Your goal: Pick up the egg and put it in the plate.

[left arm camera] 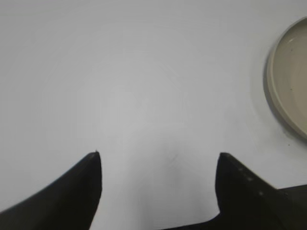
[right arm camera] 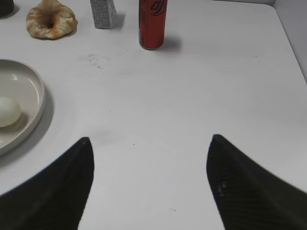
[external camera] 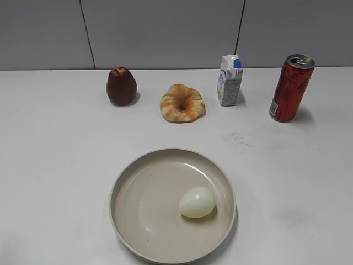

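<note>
The pale whitish-green egg [external camera: 197,202] lies inside the large beige plate [external camera: 132,187], right of its middle. The egg [right arm camera: 8,112] and the plate [right arm camera: 37,91] also show at the left edge of the right wrist view. The plate's rim [left arm camera: 272,81] shows at the right edge of the left wrist view. My left gripper [left arm camera: 158,155] is open and empty over bare table, left of the plate. My right gripper [right arm camera: 149,139] is open and empty over bare table, right of the plate. Neither gripper shows in the exterior view.
At the back stand a dark red fruit [external camera: 121,86], an orange-and-cream ring pastry [external camera: 182,103], a small milk carton [external camera: 229,80] and a red can [external camera: 291,88]. The pastry [right arm camera: 50,20], carton [right arm camera: 102,13] and can [right arm camera: 153,24] show in the right wrist view. The table's right edge [right arm camera: 290,33] is near.
</note>
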Robot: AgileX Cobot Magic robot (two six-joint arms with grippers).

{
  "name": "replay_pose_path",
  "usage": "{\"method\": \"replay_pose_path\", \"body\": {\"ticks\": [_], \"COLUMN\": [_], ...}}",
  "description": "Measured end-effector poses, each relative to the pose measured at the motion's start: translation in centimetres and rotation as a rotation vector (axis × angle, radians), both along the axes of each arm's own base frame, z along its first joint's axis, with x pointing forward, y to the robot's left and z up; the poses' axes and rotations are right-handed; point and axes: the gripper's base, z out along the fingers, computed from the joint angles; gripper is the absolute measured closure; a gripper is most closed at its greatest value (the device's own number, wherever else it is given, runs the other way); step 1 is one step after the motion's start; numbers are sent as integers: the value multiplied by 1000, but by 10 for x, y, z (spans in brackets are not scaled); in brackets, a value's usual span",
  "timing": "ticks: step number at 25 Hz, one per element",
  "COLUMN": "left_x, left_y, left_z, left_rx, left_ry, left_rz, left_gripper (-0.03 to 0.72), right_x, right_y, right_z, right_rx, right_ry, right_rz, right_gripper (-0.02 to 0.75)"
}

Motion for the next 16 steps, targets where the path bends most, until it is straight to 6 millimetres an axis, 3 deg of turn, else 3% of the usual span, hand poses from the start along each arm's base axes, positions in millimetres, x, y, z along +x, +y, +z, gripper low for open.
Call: {"method": "replay_pose_path", "body": {"ticks": [5,16], "left_x": [-37,-78], "left_y": [2,6], "left_z": [-14,-17], "left_rx": [-17,-45], "left_ry": [-143,-401], "left_rz": [21,64], "left_gripper": [127,127], "right_x": [0,0], "right_y": [0,0], "right_z": [0,0], "right_rx": [0,0], "right_ry": [0,0], "right_rz": [0,0], "right_gripper": [183,183]}}
